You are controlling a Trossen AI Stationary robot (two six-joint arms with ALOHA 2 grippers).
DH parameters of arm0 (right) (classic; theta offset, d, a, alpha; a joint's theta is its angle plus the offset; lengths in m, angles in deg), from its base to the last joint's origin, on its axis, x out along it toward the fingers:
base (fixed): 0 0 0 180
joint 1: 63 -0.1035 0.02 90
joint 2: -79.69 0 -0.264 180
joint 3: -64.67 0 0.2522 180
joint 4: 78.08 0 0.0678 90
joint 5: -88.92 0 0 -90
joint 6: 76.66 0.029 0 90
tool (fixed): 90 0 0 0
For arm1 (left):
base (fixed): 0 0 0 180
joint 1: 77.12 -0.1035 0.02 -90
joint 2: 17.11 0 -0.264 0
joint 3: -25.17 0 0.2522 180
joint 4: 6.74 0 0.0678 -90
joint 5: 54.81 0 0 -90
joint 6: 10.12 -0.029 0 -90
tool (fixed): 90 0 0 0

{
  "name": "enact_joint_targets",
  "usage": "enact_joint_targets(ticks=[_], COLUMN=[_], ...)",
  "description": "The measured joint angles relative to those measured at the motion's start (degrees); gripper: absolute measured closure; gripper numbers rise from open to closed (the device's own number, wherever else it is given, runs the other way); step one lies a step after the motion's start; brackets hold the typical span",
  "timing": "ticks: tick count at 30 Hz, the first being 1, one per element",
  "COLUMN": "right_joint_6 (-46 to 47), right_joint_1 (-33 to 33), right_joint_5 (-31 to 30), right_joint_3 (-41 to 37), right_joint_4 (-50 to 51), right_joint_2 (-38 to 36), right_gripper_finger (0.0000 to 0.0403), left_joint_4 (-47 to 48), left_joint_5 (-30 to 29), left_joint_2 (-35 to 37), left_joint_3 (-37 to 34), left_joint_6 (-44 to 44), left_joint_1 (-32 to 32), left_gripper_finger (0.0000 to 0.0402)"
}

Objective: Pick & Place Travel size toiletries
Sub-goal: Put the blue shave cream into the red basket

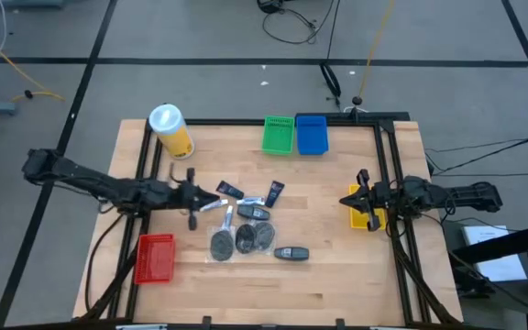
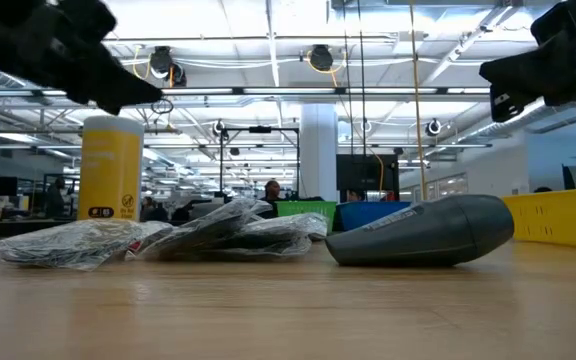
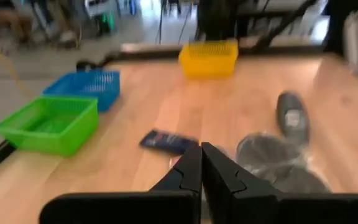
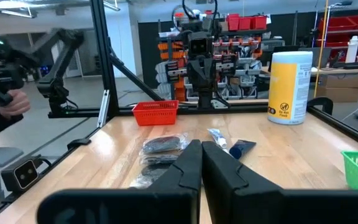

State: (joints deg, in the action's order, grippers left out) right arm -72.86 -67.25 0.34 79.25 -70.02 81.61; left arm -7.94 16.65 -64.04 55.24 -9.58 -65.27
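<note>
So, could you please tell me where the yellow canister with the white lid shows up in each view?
High view: yellow canister at the table's far-left corner.
Low view: left, behind the sachets.
Left wrist view: not in it.
Right wrist view: right of centre.
Shared landmark: the green tray, seen in every view.

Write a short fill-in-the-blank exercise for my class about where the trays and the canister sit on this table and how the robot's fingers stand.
1. The green tray sits right beside the ____ tray at the table's far edge.
2. The yellow canister has a ____ lid.
3. The left gripper hovers by the toiletries with its fingers ____.
4. The right gripper hangs over the ____ tray.

Missing words: blue; white; shut; yellow
</note>
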Motion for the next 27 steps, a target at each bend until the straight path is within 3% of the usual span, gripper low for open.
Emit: enact_joint_targets(ticks=[4, 9, 13, 16, 23, 27], right_joint_6=[0.3, 2.7, 3.0, 4.2, 4.1, 4.4], right_joint_1=[0.0, 0.0, 0.0, 0.0, 0.0, 0.0], right_joint_5=[0.0, 0.1, 0.1, 0.1, 0.0, 0.0], right_joint_3=[0.0, 0.0, 0.0, 0.0, 0.0, 0.0], right_joint_4=[0.0, 0.0, 0.0, 0.0, -0.4, -0.4], right_joint_2=[0.8, 2.4, 3.7, 4.5, 5.5, 5.7], right_gripper_finger=[0.0399, 0.0399, 0.0399, 0.0399, 0.0399, 0.0399], left_joint_4=[13.1, 26.5, 30.6, 31.3, 27.0, 22.9], left_joint_5=[-0.1, 2.3, 2.7, 5.6, 6.9, 13.0], left_joint_2=[-9.0, -17.7, -22.7, -25.7, -34.5, -39.6], left_joint_3=[9.8, 20.9, 24.5, 24.5, 24.5, 24.5], left_joint_6=[1.5, 2.5, 1.7, 0.6, -8.0, -12.0], left_joint_1=[0.0, 0.0, -1.9, -5.1, -12.1, -16.7], left_gripper_finger=[0.035, 0.0253, 0.0171, 0.0133, 0.0146, 0.0159])
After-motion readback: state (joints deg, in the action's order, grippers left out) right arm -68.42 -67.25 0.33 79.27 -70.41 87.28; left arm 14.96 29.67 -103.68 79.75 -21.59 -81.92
